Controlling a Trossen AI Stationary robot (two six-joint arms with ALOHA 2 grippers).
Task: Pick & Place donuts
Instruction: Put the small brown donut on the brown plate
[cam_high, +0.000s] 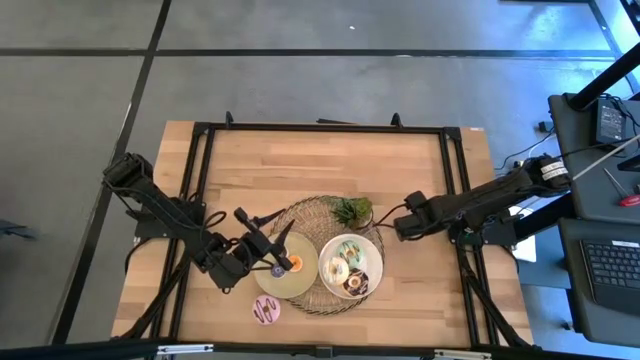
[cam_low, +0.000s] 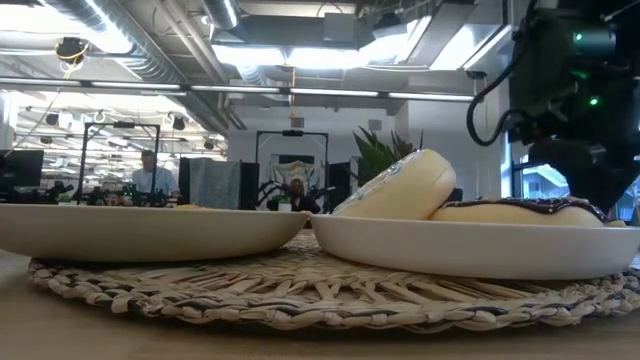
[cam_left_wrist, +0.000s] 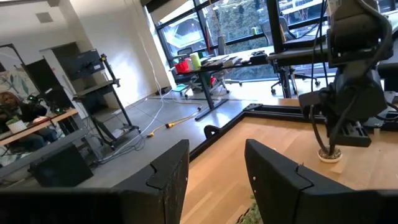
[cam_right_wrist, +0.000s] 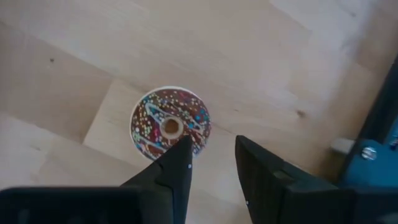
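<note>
Left hand (cam_high: 284, 253): over the left plate (cam_high: 272, 284), fingers parted, nothing between them in the left wrist view; an orange donut (cam_high: 295, 264) lies on that plate well below my fingertips, and they do not touch it.

Right hand (cam_right_wrist: 211, 142): near the right edge of the woven mat (cam_high: 300, 212), beside the green sprig (cam_high: 352, 210); fingers spread and empty. A sprinkled chocolate donut (cam_right_wrist: 171, 121) lies flat on bare wood just ahead of one fingertip (cam_right_wrist: 185, 144); a black frame rail (cam_right_wrist: 380, 118) runs close by on the other side.

Right plate (cam_high: 374, 262): holds a mint green donut (cam_high: 348, 250), a cream donut (cam_high: 335, 270) and a chocolate donut (cam_high: 357, 283); in the low view the cream one leans tilted on its neighbour. The two plates sit just beside each other on the mat.

Pink striped donut (cam_high: 267, 309): off the mat, on the bench (cam_high: 300, 160) near the front edge, apart from the left plate.

Open room: the far half of the bench is bare wood between the rails.
</note>
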